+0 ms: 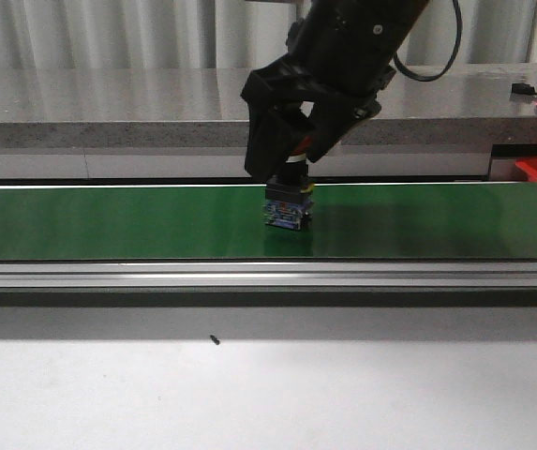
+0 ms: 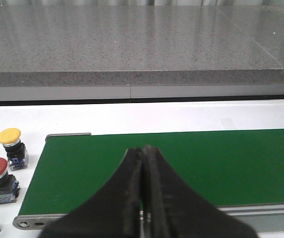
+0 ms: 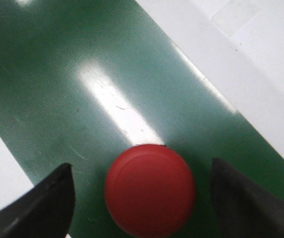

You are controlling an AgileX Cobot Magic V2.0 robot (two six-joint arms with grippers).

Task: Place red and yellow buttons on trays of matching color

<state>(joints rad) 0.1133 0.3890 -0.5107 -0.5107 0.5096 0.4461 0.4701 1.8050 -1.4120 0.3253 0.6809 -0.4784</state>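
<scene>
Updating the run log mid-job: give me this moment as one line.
right gripper: open, straddling red button on green belt | left gripper: shut, empty, over belt | red tray: partly in view, right edge, behind belt

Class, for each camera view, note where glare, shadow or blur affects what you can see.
Front view: the arm's shadow darkens the green belt. Left wrist view: sharp, soft sheen on the stone counter. Right wrist view: bright glare streak on the belt above the red button; close claw fingers look soft.

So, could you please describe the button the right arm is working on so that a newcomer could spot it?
Find the long green conveyor belt running across the front view. Near its middle, under the open right gripper, stands a red button with a round cap. It is the only button on the belt; the others sit off its end.
</scene>
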